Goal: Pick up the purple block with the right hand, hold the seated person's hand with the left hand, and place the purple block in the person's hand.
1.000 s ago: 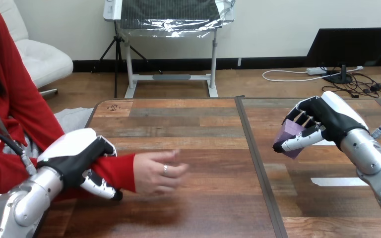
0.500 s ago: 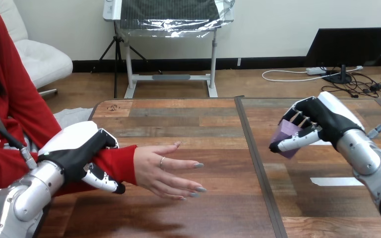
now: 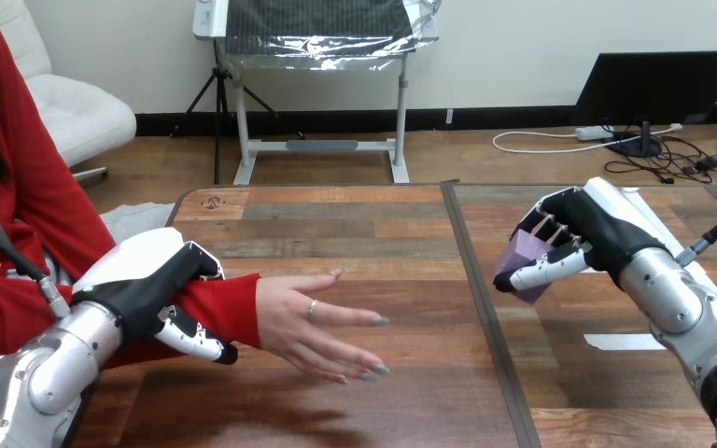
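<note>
A purple block [image 3: 526, 262] hangs above the table at the right, with my right hand [image 3: 586, 231] shut on it, thumb under it and fingers curled over its top. The person's hand [image 3: 317, 324] lies flat and spread on the table left of centre, palm down, fingers pointing right. My left hand [image 3: 154, 290] is curled round the person's wrist at the red sleeve [image 3: 215, 311], thumb and fingers closing on it. A wide gap separates the block from the person's fingertips.
The wooden table [image 3: 401, 233] has a dark seam [image 3: 485, 308] running front to back between the person's hand and my right hand. A strip of white tape [image 3: 621, 342] lies on the table under my right forearm.
The person's hand has uncurled and spread flat. My right hand has carried the purple block leftward toward the seam. My left hand has stayed on the wrist.
</note>
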Motion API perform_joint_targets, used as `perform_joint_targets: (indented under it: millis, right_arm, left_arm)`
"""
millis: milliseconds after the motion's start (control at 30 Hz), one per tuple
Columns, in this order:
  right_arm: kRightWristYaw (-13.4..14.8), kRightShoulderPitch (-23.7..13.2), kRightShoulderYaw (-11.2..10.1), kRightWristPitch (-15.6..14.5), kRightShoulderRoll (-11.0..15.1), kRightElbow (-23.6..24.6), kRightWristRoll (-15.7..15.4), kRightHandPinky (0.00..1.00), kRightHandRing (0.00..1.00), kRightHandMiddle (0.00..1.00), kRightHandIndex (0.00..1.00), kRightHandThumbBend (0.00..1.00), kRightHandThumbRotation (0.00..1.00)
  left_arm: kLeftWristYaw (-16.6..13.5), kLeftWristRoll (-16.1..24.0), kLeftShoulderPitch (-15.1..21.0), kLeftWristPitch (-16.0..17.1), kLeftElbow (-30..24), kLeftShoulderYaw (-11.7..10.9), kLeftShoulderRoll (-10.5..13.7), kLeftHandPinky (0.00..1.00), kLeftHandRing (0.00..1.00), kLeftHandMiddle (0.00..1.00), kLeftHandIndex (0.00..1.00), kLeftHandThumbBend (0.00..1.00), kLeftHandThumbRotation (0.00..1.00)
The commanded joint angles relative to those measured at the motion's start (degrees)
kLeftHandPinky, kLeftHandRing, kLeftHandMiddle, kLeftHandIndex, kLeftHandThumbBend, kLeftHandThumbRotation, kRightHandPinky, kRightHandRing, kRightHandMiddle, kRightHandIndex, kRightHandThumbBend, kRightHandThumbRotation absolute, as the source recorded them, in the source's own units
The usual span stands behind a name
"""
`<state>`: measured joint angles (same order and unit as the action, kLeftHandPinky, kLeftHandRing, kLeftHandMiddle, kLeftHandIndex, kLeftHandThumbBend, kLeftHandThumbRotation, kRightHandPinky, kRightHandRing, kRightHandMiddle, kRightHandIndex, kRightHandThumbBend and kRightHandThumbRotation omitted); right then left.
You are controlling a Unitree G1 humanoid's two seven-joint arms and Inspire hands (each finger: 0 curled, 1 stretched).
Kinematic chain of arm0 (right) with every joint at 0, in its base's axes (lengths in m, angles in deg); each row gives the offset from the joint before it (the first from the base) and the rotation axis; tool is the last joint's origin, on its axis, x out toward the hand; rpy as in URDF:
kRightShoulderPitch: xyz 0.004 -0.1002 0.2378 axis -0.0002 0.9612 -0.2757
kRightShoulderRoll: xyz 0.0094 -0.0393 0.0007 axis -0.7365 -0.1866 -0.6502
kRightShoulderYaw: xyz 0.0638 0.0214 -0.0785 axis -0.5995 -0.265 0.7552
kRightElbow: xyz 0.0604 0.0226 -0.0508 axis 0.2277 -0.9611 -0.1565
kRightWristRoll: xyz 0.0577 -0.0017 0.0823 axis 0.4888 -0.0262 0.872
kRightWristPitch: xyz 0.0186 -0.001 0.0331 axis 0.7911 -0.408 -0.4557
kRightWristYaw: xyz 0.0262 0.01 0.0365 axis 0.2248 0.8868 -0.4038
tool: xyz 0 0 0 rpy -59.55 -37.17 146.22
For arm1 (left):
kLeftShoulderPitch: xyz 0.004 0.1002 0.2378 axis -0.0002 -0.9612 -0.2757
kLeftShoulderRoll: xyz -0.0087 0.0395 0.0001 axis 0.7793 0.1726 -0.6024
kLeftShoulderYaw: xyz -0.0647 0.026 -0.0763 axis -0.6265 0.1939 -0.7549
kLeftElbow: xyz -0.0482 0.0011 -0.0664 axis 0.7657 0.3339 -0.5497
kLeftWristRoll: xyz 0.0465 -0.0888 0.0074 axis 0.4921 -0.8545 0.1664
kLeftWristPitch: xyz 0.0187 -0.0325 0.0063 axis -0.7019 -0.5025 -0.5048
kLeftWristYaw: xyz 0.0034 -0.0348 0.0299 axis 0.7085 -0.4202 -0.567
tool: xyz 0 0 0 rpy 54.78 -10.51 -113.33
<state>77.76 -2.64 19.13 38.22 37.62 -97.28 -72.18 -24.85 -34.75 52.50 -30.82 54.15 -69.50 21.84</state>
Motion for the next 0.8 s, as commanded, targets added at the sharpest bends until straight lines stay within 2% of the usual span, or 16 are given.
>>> perform_joint_targets:
  millis: [0,267,767]
  right_arm:
    - [0.21,-2.55,-1.07,1.01,-0.84,2.25,1.0,0.41,0.43,0.46,0.48,0.83,0.0]
    - [0.01,-2.69,-0.97,1.29,-1.06,2.56,0.91,0.41,0.43,0.46,0.48,0.83,0.0]
    - [-1.73,-2.8,-2.16,2.66,-1.6,3.58,2.41,0.4,0.42,0.45,0.48,0.83,0.0]
  left_arm:
    - [-1.3,-0.6,10.41,-0.06,-6.16,-2.55,-0.56,0.24,0.3,0.38,0.38,0.75,0.0]
    - [-0.97,-0.67,11.36,-0.64,-6.5,-2.38,-1.34,0.23,0.3,0.37,0.38,0.75,0.0]
    - [-1.44,-0.73,12.6,-2.03,-6.0,-2.22,-3.42,0.24,0.31,0.38,0.38,0.75,0.0]
